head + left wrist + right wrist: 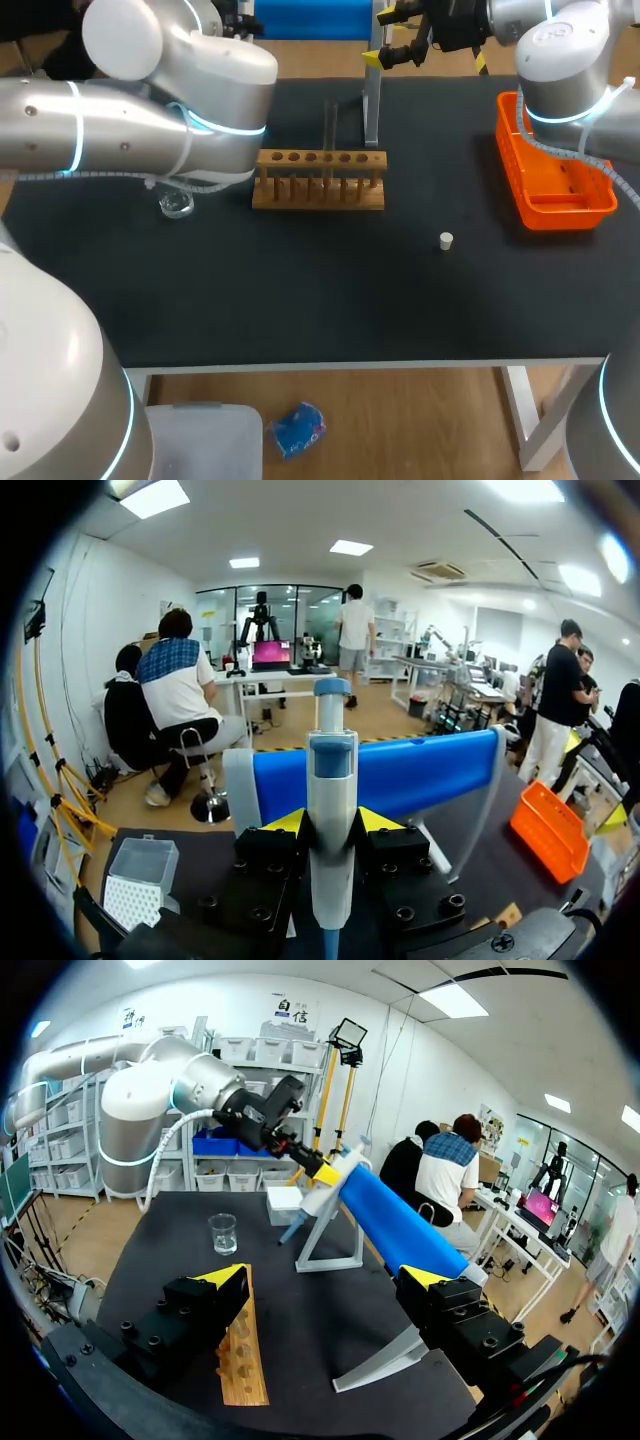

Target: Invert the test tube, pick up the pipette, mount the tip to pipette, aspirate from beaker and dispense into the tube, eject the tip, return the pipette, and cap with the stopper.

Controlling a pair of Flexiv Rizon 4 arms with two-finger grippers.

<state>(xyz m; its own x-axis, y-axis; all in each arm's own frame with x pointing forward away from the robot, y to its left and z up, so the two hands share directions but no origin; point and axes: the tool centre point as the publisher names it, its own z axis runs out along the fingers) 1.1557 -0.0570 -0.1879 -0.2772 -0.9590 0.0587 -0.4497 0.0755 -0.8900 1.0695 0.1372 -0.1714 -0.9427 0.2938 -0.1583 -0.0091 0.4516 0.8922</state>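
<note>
When I checked the head view, my right gripper (385, 38) hung released over the counter's (300, 300) far edge, fingers spread, beside a grey stand (372, 100). My left arm (130, 130) lay across the left side, above the glass beaker (176, 205). The wooden rack (318, 180) stood mid-counter, the small white stopper (446, 240) lay alone nearer the front, and an orange bin (555, 210) sat at the right. From the left wrist, my left gripper (331, 825) was clenched on the pipette (331, 760), a yellow tip pressed to each side of its white body, its plunger end reaching out past the fingers. The stand's blue panel (420, 770) was just ahead and a tip box (135, 880) sat off to one side on the counter. From the right wrist, I saw the right gripper's fingers wide apart with nothing between them. The rack lay beneath one finger with the beaker beyond it, and the left gripper held the pipette tilted at the blue panel's far end, above the counter.
</note>
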